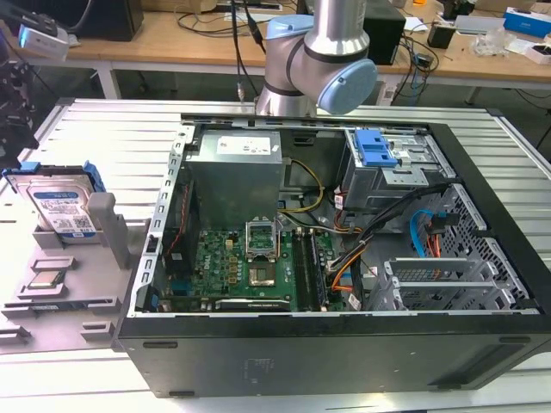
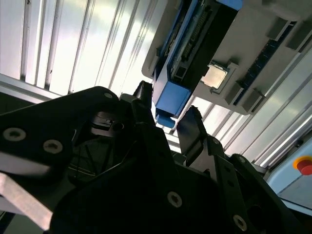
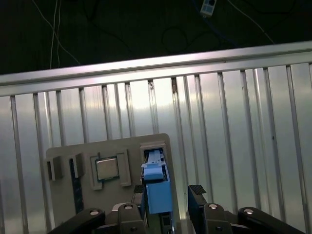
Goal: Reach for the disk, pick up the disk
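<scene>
Below the parted claw, the disk, standing on edge

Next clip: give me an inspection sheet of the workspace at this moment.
Surface: ribbed metal table bearing a grey holder tray and an open computer case.
Job's things: disk stands upright in the tray's slot.
Clutter: CPU chip lying in the tray beside the disk.
Grippers: gripper above the disk, jaws open.
Cables: wires inside the case.
Surroundings: workbench behind, with cables and boxes.
</scene>
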`<move>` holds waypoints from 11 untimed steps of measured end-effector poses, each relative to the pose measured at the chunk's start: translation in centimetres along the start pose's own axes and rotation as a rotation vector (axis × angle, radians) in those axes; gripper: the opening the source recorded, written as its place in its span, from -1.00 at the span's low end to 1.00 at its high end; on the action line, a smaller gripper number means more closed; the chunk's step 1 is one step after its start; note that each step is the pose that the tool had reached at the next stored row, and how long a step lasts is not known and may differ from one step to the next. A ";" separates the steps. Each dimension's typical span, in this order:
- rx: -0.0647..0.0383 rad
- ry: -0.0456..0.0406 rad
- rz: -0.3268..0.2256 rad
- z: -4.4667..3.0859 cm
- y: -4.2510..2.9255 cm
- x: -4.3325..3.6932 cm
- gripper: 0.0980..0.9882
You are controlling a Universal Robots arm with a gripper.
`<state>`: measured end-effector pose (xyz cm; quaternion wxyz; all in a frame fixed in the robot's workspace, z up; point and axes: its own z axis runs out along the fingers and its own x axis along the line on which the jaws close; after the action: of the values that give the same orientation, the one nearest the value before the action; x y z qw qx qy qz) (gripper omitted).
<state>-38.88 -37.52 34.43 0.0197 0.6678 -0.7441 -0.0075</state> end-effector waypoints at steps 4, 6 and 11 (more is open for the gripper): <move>0.000 0.0011 0.000 0.52 -0.04 -0.01 -0.14; 0.000 0.0031 -0.011 0.65 -0.06 -0.01 -0.14; 0.002 0.0105 -0.051 1.19 -0.17 0.24 -0.14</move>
<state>-38.78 -37.79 33.24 0.0227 0.6865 -0.7267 -0.0037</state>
